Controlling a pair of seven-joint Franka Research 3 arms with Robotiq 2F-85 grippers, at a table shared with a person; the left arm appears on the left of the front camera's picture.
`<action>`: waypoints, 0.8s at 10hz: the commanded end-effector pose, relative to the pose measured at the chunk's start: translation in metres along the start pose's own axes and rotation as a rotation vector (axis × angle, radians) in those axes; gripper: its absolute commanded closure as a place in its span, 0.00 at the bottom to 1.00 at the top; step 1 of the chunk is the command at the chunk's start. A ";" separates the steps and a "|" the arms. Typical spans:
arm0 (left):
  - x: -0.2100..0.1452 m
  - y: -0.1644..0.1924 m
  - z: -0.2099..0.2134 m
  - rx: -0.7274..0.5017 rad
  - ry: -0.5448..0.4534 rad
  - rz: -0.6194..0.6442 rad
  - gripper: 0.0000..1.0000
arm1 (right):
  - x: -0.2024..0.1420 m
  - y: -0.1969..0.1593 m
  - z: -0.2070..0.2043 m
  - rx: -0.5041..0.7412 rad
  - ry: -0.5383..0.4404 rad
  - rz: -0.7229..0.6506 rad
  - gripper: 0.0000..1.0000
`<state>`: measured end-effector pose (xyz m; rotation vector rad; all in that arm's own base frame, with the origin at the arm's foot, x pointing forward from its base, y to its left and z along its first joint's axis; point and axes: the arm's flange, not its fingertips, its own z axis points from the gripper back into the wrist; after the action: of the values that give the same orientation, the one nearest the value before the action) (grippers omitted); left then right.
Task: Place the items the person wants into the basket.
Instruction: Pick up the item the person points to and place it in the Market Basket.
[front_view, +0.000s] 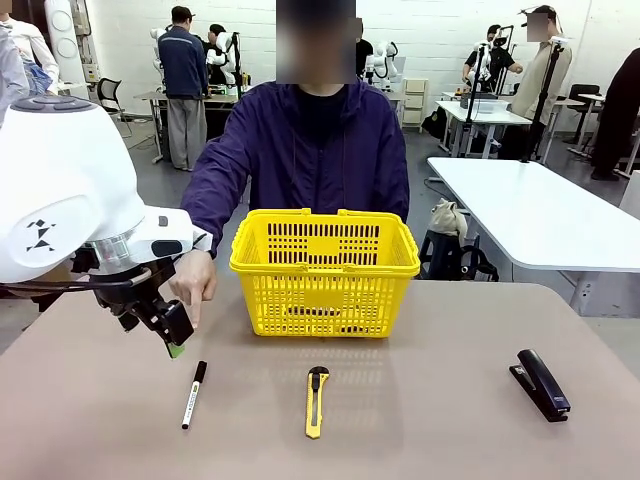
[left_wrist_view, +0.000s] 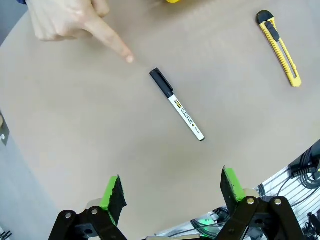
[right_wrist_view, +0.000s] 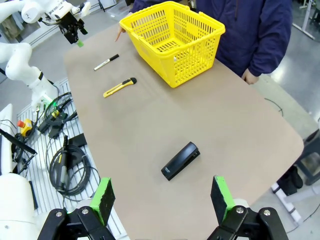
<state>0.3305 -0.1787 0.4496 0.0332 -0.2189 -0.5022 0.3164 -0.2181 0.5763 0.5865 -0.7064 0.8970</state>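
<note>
From the front, my left gripper (front_view: 172, 338) hangs over the bench (front_view: 430, 420), wide open and empty. The marker (front_view: 194, 393) lies at its 5 o'clock. The person's hand (front_view: 193, 285) points a finger down beside me. The basket (front_view: 325, 270) stands at the marker's 1 o'clock.

At my left wrist, the marker lies at 12 o'clock, apart from my gripper, with the fingertip near its black cap.

At my right wrist, my right gripper (right_wrist_view: 162, 197) is wide and empty, the stapler (right_wrist_view: 180, 160) at 12 o'clock.

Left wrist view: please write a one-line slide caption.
Person's hand points at the white marker as the open left tool hovers above the table.
</note>
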 end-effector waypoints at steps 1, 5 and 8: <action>-0.003 0.004 0.002 0.013 0.007 -0.019 0.00 | -0.001 -0.001 -0.001 0.007 -0.032 0.012 0.00; -0.006 -0.027 -0.029 -0.019 0.031 0.103 0.00 | -0.001 -0.001 -0.001 0.007 -0.032 0.012 0.00; -0.010 -0.041 -0.067 -0.039 0.067 0.260 0.00 | -0.001 -0.001 -0.001 0.007 -0.032 0.012 0.00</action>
<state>0.3294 -0.2125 0.4028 0.0112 -0.1340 -0.3093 0.3164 -0.2181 0.5763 0.5864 -0.7065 0.8971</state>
